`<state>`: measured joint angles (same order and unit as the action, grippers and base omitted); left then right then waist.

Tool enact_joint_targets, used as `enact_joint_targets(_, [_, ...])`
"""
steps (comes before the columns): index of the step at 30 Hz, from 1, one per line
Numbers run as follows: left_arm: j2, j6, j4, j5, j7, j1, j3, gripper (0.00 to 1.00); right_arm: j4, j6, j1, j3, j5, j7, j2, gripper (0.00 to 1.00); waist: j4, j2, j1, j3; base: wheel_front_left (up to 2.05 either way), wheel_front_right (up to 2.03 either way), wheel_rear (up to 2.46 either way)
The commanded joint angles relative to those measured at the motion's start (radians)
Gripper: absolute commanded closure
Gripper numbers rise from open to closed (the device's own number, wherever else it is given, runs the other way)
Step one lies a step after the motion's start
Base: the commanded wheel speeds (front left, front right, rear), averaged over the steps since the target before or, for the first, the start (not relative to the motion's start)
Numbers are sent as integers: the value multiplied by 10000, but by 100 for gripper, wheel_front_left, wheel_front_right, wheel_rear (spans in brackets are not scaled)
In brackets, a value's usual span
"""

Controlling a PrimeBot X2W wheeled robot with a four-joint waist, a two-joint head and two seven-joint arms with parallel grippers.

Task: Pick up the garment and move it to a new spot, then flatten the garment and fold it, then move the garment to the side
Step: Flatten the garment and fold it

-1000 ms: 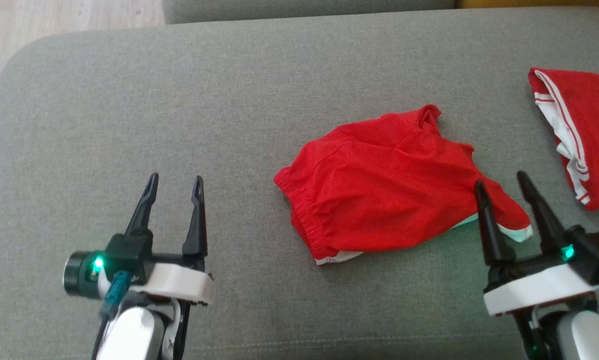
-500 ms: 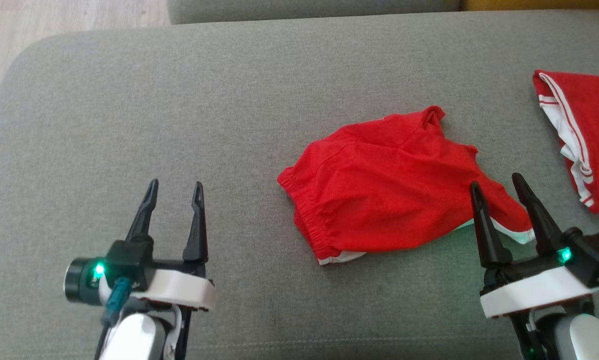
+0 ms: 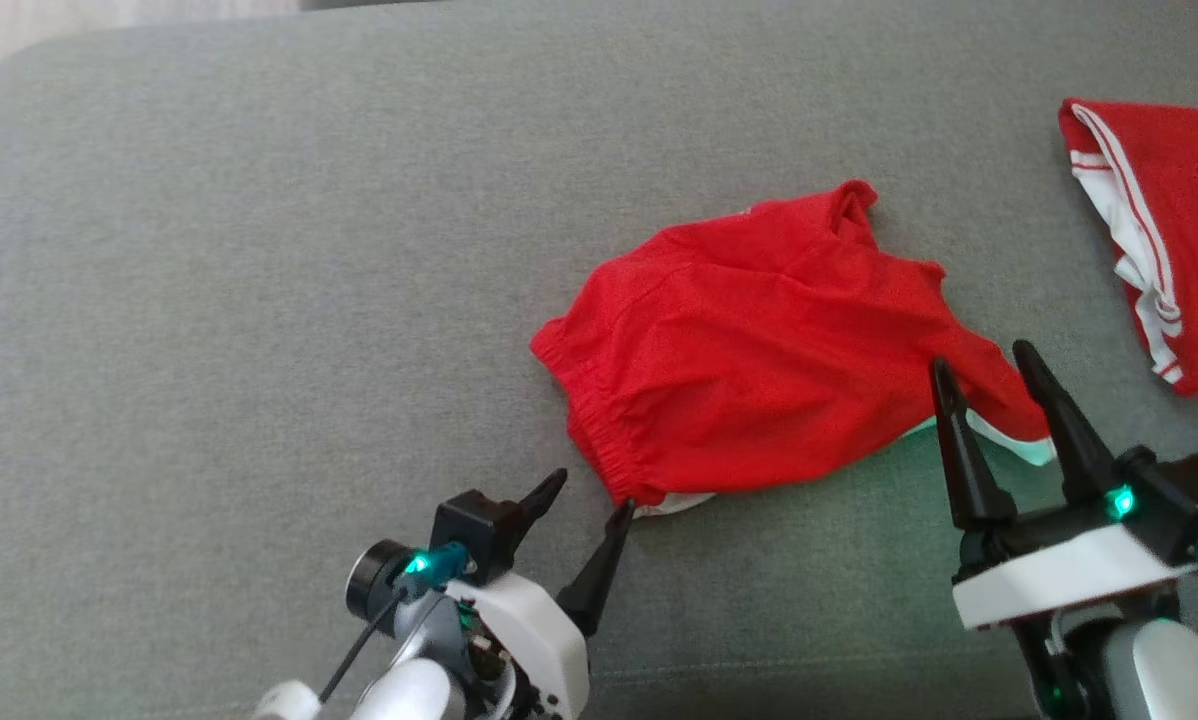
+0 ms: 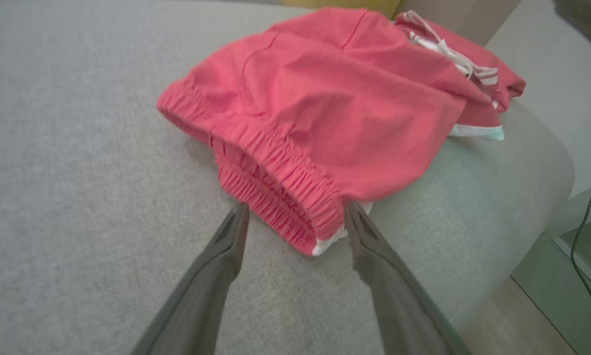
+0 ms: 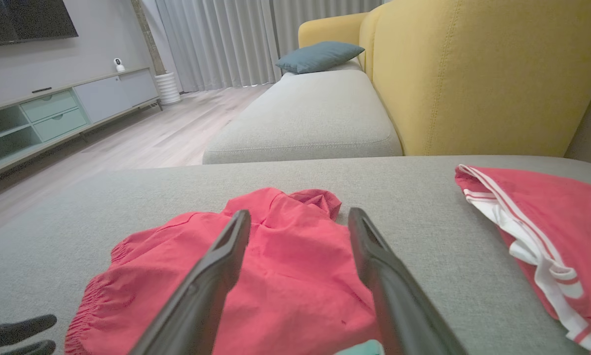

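Change noted: left claw [image 3: 591, 492] has swung in from the near-left of the cushion [image 3: 259, 300], where a second ago it sat well apart from the shorts [image 3: 759, 350], to their near corner. Its fingers are spread full and hold nothing. In the left wrist view the corner of the elastic waistband [image 4: 276, 182] lies between them, one tip just beside the cloth or touching it, can't tell which. The right claw [image 3: 981, 357] is much where it was, also splayed wide and empty, tips over the far leg end by the white hem [image 3: 1009, 440]. The head camera has shifted a little, so the shorts' slight drift in frame is not a real move; they lie crumpled mid-cushion, unlifted. A second garment [image 3: 1159, 230], red with white stripes, lies well apart at the right edge. My reading: both claws now bracket the shorts end to end, so the pick-up looks close but is not begun.
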<state>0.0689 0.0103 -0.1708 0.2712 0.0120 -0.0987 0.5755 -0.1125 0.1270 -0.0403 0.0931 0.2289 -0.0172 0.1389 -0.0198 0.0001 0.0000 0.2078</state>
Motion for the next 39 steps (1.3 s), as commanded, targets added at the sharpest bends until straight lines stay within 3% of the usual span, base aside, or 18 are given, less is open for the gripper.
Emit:
enact_joint_targets(1, [-48, 33, 176, 98, 46, -440, -246, 0, -306, 37, 426, 223, 100, -27, 38, 0, -120, -1, 0, 109, 0, 0, 0])
enact_joint_targets(9, [-141, 356, -726, 789, 0, -992, 0, 0, -188, 37, 549, 202, 237, -103, 47, 0, -479, -1, 0, 314, 0, 0, 0])
enact_joint_targets(10, [-153, 475, -785, 951, -283, -1154, 45, 65, -159, 37, 550, 176, 270, -113, 26, 0, -530, -1, 0, 330, 0, 0, 0])
enact_joint_targets(11, [-157, 480, -805, 966, -476, -1235, 35, 100, -146, 37, 554, 163, 290, -121, 26, 0, -554, -1, 0, 336, 0, 0, 0])
enact_joint_targets(18, [-124, 276, -899, 1388, -1181, -1516, -450, 100, -62, 37, 493, 24, 404, -120, 17, 0, -582, -1, 0, 342, 0, 0, 0])
enact_joint_targets(39, [1329, -1246, -13, 1901, -250, -704, -2098, 100, 69, 37, 409, -764, 242, -80, 106, 0, -233, -1, 0, 216, 0, 0, 0])
